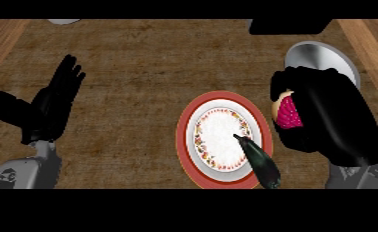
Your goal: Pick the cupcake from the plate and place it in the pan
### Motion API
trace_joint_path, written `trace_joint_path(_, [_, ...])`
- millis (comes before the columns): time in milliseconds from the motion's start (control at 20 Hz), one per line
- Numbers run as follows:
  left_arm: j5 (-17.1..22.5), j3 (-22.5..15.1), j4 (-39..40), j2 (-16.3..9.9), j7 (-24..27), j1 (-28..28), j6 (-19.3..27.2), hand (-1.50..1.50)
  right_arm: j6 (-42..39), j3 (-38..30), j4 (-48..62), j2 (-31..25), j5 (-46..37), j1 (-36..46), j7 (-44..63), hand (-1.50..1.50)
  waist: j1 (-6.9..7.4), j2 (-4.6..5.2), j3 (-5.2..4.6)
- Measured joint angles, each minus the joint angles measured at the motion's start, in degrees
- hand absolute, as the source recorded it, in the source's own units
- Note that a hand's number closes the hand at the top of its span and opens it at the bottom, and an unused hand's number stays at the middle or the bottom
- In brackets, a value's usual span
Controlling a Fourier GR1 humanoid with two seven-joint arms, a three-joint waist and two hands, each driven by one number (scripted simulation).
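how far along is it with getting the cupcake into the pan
Done: the cupcake is off the plate; the plate's white centre has only the tip of a dark green vegetable over it. In hand: the right robot hand is curled round the pink cupcake, between the plate and the pan. Left: carry it over the grey pan at upper right and release it there. The left robot hand rests open at the left edge.

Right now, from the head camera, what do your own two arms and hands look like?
Both hands are matt black with thick, glove-like fingers: the left hand shows as a long slim shape, the right hand as a bulkier mass. Each sits on a light grey, smooth-shelled forearm at the view's lower edge; the left forearm carries a small dark marking. No cables or sleeves show.
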State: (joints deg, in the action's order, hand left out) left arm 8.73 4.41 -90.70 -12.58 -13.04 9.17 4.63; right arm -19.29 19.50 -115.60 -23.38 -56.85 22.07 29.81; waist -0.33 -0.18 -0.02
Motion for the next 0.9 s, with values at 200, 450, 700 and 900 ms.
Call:
trace_joint_path(200, [-0.45,-0.15,0.11,0.79,0.13,0.11,0.15,0.00,-0.34,-7.53,1.18,-0.56,2.70,0.85,-2.28,1.50,0.19,0.10,0.00])
trace_joint_path(450, [-0.70,0.21,0.51,0.68,-0.72,1.44,0.01,0.00,3.34,-15.74,8.13,-1.67,4.36,2.02,-7.08,1.50,0.40,0.21,0.02])
trace_joint_path(700, [-0.33,0.36,-0.13,0.95,0.01,0.38,-0.91,0.00,8.60,-24.25,20.97,-4.31,7.19,5.63,-15.43,1.50,0.79,0.32,0.05])
trace_joint_path(900, [-1.70,-0.57,0.01,2.00,-0.69,1.39,0.41,0.00,13.31,-29.88,32.99,-7.05,9.13,7.69,-23.76,1.50,1.00,0.45,0.07])
